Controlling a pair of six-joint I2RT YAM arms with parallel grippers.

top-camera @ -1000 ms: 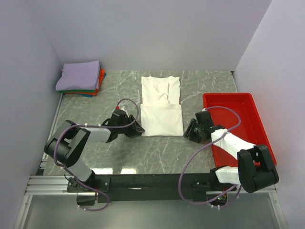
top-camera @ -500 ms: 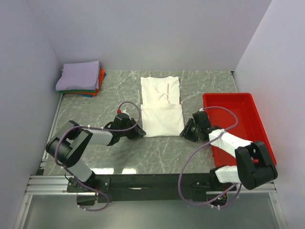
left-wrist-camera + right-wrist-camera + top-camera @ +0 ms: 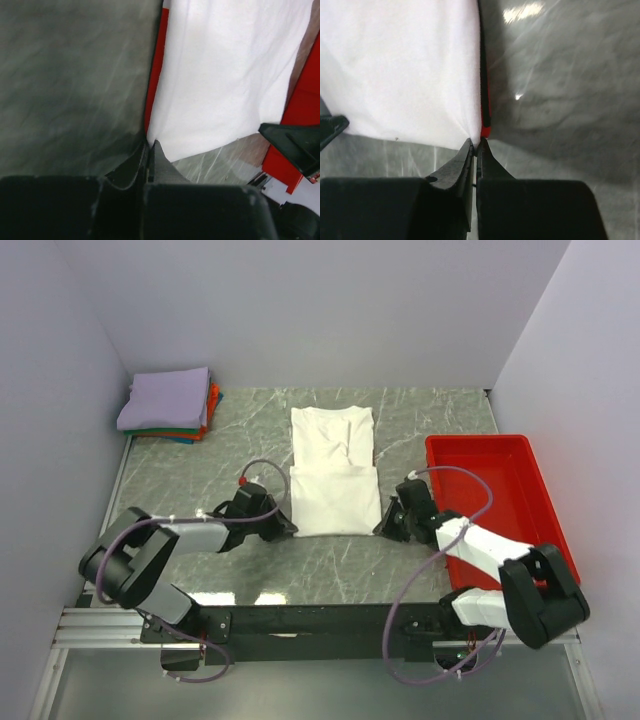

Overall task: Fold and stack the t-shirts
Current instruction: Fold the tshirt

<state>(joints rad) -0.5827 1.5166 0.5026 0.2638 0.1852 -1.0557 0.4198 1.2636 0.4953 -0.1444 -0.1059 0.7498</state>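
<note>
A white t-shirt (image 3: 333,468) lies in the middle of the table, folded to a narrow strip with its near part doubled over. My left gripper (image 3: 289,528) is shut on the near left corner of the white t-shirt (image 3: 225,75). My right gripper (image 3: 381,527) is shut on the near right corner of the white t-shirt (image 3: 405,70). In both wrist views a red edge shows beneath the white cloth. A stack of folded t-shirts (image 3: 167,404), lavender on top with orange, green and blue below, sits at the back left.
A red plastic tray (image 3: 500,502) stands at the right edge, close behind my right arm. Grey walls close in the back and both sides of the marble table (image 3: 330,565).
Both grippers moved inward to the shirt's near corners and shut on them. The near edge of the shirt has shifted slightly toward the arms.
</note>
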